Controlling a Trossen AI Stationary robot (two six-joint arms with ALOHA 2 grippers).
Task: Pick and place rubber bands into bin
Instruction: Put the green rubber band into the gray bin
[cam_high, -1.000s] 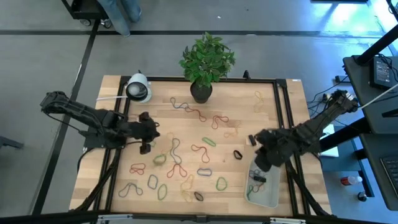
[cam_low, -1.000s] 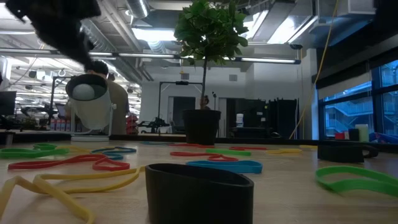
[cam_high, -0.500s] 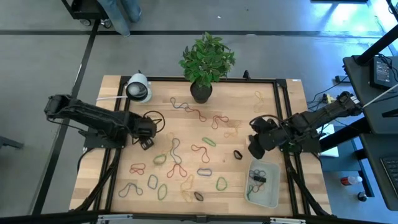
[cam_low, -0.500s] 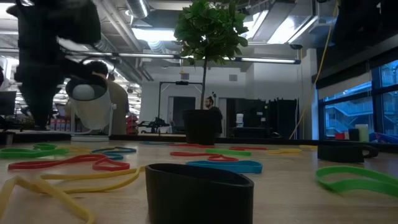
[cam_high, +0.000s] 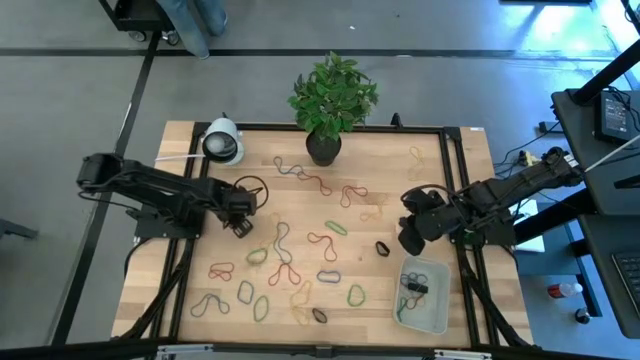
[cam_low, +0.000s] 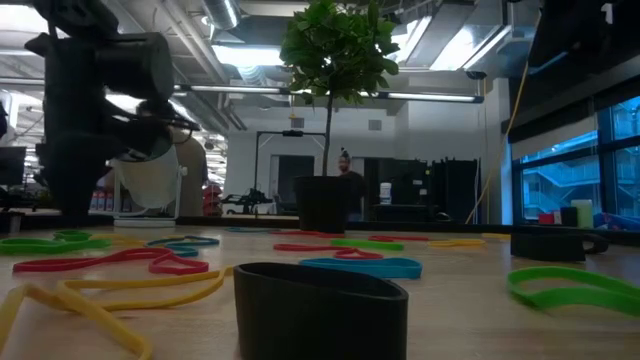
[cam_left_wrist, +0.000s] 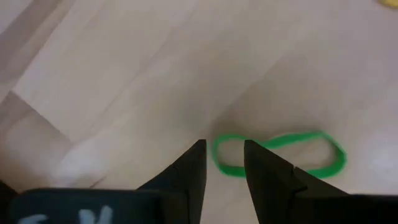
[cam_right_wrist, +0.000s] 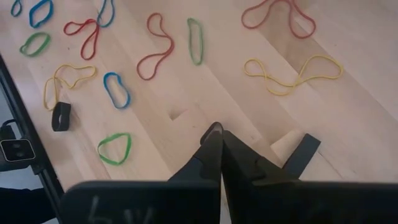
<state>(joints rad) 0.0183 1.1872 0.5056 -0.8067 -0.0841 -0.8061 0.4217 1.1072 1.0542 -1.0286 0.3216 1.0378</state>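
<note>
We see the left gripper (cam_left_wrist: 222, 155) low over the table, fingers slightly parted astride a green rubber band (cam_left_wrist: 278, 154) (nothing held), right gripper (cam_right_wrist: 220, 138) closed empty beside the bin (cam_high: 436, 312).

One bin (cam_high: 432, 312) at the table's (cam_high: 455, 160) front right corner, w/ several rubber bands (cam_high: 412, 288) in it, incl. a dark one and a green one. Loose bands left of the bin: roughly 20 on the wood, exact no. hard to tell. One potted plant (cam_high: 331, 98) far behind the bin, one white lamp (cam_high: 222, 142) left of that. Two arms, one per side.
</note>
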